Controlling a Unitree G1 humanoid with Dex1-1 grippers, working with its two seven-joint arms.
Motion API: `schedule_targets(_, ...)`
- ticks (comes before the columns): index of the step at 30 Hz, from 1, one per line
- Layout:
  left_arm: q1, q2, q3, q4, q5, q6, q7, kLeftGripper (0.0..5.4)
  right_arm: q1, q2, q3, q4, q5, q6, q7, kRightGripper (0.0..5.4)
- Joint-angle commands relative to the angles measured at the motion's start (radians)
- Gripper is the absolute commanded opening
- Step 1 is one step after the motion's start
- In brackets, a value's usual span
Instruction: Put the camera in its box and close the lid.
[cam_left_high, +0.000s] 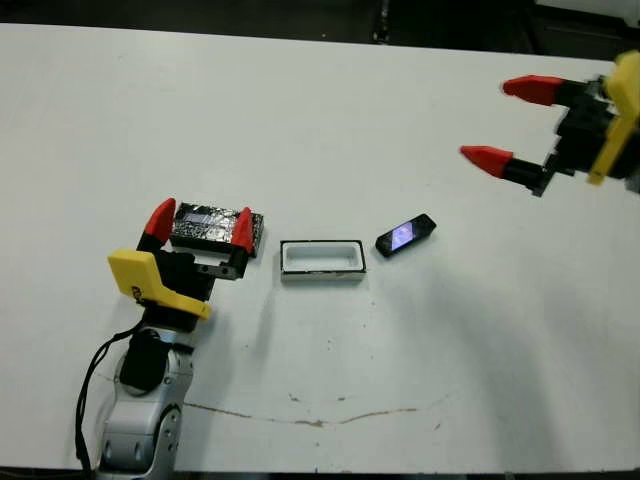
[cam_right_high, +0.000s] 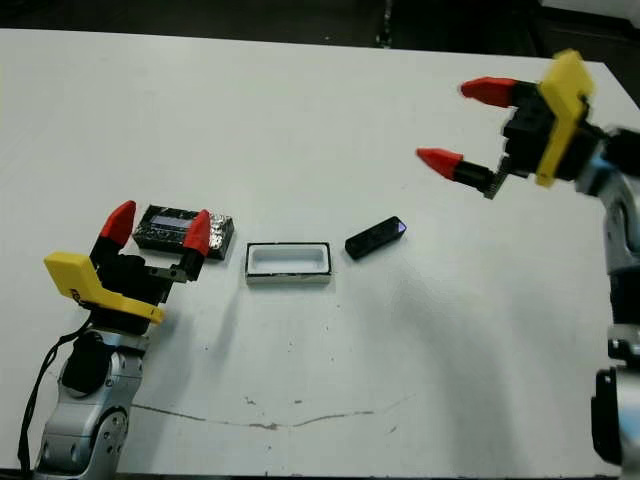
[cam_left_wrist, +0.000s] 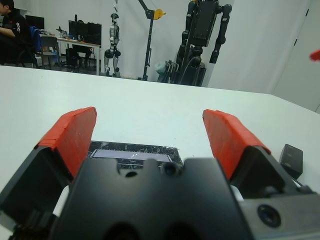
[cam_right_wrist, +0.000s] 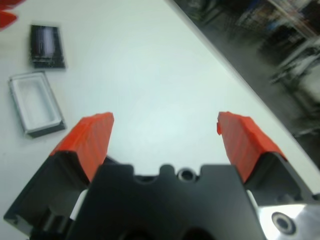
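Head view: left pincer (cam_left_high: 201, 222) open near lid (cam_left_high: 208, 227).

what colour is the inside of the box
White inside the box, with thin dark outer walls; it shows best in the left eye view.

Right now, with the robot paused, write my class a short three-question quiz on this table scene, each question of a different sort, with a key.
1. True or false: the camera already lies inside the box.
2. Which thing lies nearest the left gripper's open fingers? A) the lid B) the box C) the camera
3. Fill in: the right gripper is open and holds ____.

Key: 1. False, it lies on the table beside the box, on the robot's right. 2. A. 3. nothing; it hangs above the table, apart from everything.
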Motion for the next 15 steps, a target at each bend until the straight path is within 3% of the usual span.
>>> schedule_targets(1, 0.01, 0.0, -0.001, 0.003, 0.013, 0.009, 0.013, 5.4, -0.106, 0.028, 0.106, 0.157, -0.098, 0.024, 0.127, 5.39)
schedule_targets(5, 0.01, -0.002, 0.0, -0.002, 0.004, 0.016, 0.013, 5.4, -0.178, 0.066, 0.192, 0.281, -0.21, -0.112, 0.205, 5.39)
schedule_targets(9, 0.01, -0.001, -0.003, 0.001, 0.012, 0.012, 0.014, 5.4, -0.247, 0.117, 0.232, 0.431, -0.272, -0.195, 0.309, 5.39)
schedule_targets(15, 0.007, -0.005, -0.004, -0.001, 0.01, 0.019, 0.019, 5.4, -0.29, 0.161, 0.269, 0.525, -0.367, -0.322, 0.325, 5.39)
